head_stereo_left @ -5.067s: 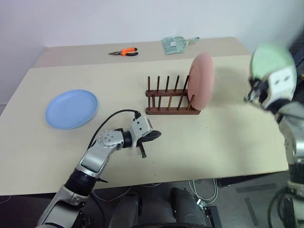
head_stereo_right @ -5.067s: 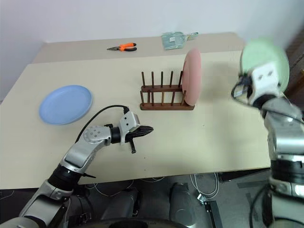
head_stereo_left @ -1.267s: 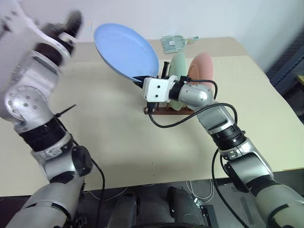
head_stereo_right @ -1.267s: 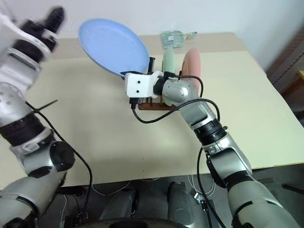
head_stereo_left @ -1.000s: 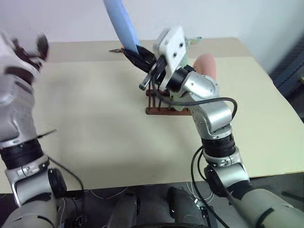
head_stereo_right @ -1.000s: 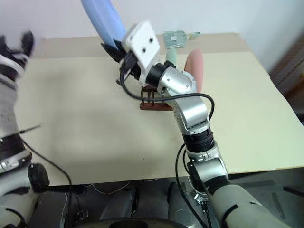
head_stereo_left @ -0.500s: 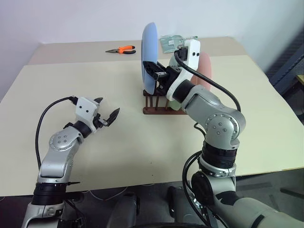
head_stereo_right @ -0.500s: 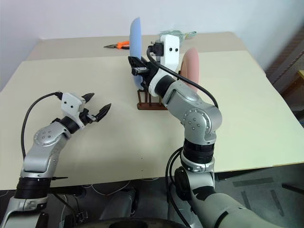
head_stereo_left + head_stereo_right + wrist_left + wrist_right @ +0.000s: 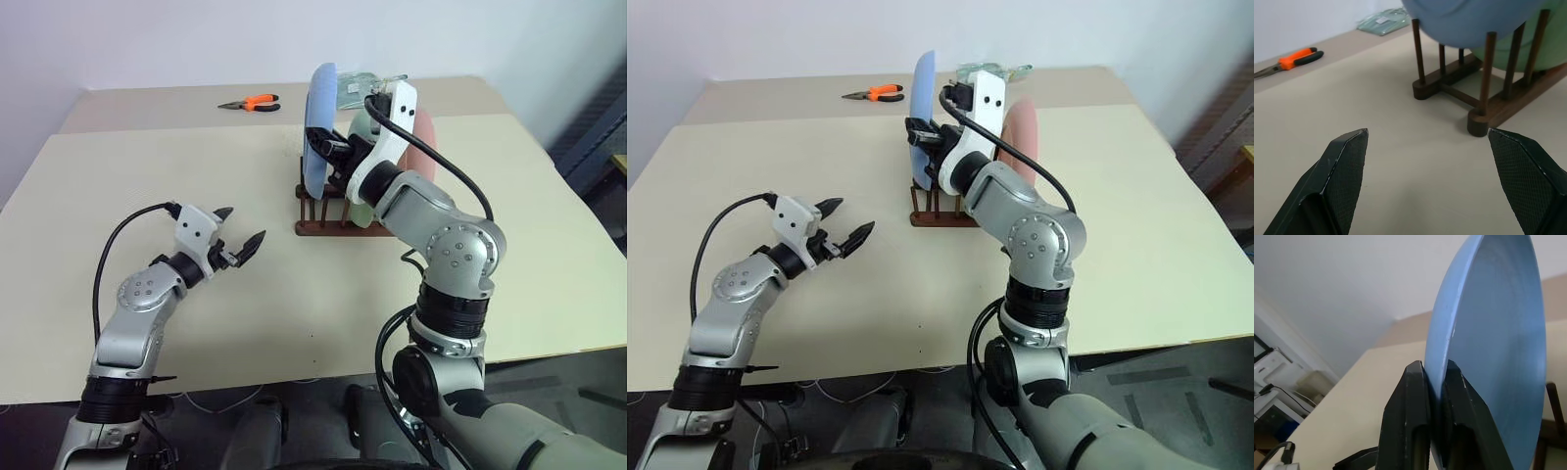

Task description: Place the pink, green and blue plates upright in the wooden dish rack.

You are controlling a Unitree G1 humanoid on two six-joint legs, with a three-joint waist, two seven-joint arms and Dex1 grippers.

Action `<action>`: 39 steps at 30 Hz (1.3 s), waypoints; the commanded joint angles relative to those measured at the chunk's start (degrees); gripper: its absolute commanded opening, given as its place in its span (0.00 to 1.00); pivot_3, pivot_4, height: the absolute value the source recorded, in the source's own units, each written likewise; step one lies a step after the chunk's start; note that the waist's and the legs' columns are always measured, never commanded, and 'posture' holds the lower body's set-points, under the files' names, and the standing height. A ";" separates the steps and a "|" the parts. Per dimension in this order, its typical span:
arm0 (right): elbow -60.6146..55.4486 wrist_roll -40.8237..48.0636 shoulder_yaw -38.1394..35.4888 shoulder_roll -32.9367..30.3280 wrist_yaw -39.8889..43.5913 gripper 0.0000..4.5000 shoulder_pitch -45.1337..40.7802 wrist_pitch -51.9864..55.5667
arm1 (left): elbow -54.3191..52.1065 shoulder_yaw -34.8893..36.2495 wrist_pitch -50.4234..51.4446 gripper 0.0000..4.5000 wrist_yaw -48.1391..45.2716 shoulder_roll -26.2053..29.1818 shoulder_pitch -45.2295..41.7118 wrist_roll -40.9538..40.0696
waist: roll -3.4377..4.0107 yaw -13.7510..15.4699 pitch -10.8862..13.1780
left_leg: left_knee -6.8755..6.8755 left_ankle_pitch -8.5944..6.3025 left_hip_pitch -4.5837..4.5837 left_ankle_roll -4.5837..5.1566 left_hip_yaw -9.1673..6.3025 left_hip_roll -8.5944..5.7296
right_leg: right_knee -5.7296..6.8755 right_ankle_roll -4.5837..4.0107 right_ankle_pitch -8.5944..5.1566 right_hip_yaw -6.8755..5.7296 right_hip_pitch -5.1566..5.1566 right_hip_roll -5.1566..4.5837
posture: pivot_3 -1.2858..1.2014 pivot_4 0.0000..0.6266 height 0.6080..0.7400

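I'm holding the blue plate (image 9: 1488,347) by its rim in the right gripper (image 9: 1434,396), fingers pinched tight on it, keeping it upright so it's dropping into the slots at the open end of the wooden dish rack (image 9: 338,211). The green plate (image 9: 364,132) and pink plate (image 9: 425,147) are standing to the right of it in the rack. I'm moving the left gripper (image 9: 240,237) toward the rack, fingers wide and empty, but it isn't getting in the way

Silver arms, white wrist housings, black cables, black textured jaws.
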 commanded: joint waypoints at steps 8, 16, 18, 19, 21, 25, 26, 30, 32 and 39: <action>-2.71 -14.11 15.80 -15.92 12.68 0.99 -3.94 -17.89 | -3.87 -1.45 0.93 0.90 -0.77 -0.67 0.20 -0.04 | 0.02 0.03 0.01 | 0.03 0.00 -0.01 0.00 0.02 -0.01 | -0.04 0.01 0.00 -0.01 0.03 0.00 | 0.52 0.24 1.00; -7.90 -9.52 3.49 -36.04 31.23 0.99 2.58 -29.14 | -1.27 -1.19 -0.04 0.90 -0.67 -0.69 -0.54 0.90 | -0.04 0.48 -0.01 | 0.07 -0.03 -0.01 0.06 0.00 0.00 | -0.19 0.04 -0.02 -0.05 0.23 0.00 | 0.52 0.24 1.00; -7.43 -7.33 -4.08 -42.99 36.68 0.99 10.57 -28.03 | 0.79 -0.29 -1.13 0.90 -0.91 0.10 -0.55 1.41 | -0.10 0.84 -0.05 | 0.10 -0.05 0.03 0.09 -0.01 0.00 | -0.32 0.03 -0.02 -0.05 0.38 -0.01 | 0.52 0.24 1.00; -6.81 -5.83 -8.05 -45.87 39.04 0.99 14.96 -27.10 | 2.05 0.18 -1.73 0.90 -1.07 0.61 -0.56 1.75 | -0.11 1.08 -0.05 | 0.13 -0.07 0.03 0.15 -0.02 0.00 | -0.36 0.05 -0.04 -0.08 0.44 -0.01 | 0.52 0.24 1.00; -4.56 -3.54 -14.78 -48.89 42.24 0.99 23.94 -26.10 | 4.72 1.13 -3.19 0.90 -1.20 1.57 -0.51 2.42 | -0.10 1.58 -0.04 | 0.13 -0.13 0.08 0.26 0.02 0.00 | -0.40 0.07 -0.11 -0.07 0.54 -0.04 | 0.52 0.24 1.00; 0.39 -6.35 -16.65 -49.59 44.66 0.99 34.86 -30.68 | 8.60 2.16 -5.65 0.90 -0.70 2.22 -0.46 3.21 | 0.15 1.16 0.01 | 0.15 -0.16 0.17 0.30 0.25 0.04 | -0.36 0.05 -0.15 0.05 0.52 -0.06 | 0.52 0.24 1.00; 2.23 -7.21 -16.23 -49.09 44.75 0.99 36.16 -32.00 | 9.38 2.31 -6.21 0.90 -0.63 2.26 -0.39 3.42 | 0.20 0.96 0.00 | 0.16 -0.16 0.19 0.30 0.31 0.04 | -0.36 0.05 -0.15 0.10 0.51 -0.06 | 0.52 0.24 1.00; 9.13 -12.47 -12.38 -48.84 45.10 0.99 37.93 -38.71 | 9.94 2.17 -7.42 0.90 0.01 2.03 0.12 4.13 | 0.20 0.44 0.00 | 0.21 -0.13 0.21 0.33 0.31 0.04 | -0.33 0.26 -0.26 0.11 0.55 -0.06 | 0.52 0.24 1.00; 12.33 -14.22 -10.51 -48.70 45.43 0.99 37.45 -41.22 | 9.66 2.13 -7.36 0.90 0.69 1.62 0.43 4.41 | 0.20 0.45 0.00 | 0.21 -0.13 0.20 0.33 0.31 0.04 | -0.33 0.28 -0.24 0.11 0.55 -0.06 | 0.52 0.24 1.00; 19.58 -17.09 -6.31 -46.45 45.11 0.99 34.96 -47.41 | 3.43 2.00 -3.89 0.90 4.17 0.12 3.49 4.90 | 0.20 0.51 0.00 | 0.21 -0.13 0.17 0.32 0.30 0.00 | -0.35 0.17 -0.12 0.11 0.54 -0.12 | 0.52 0.24 1.00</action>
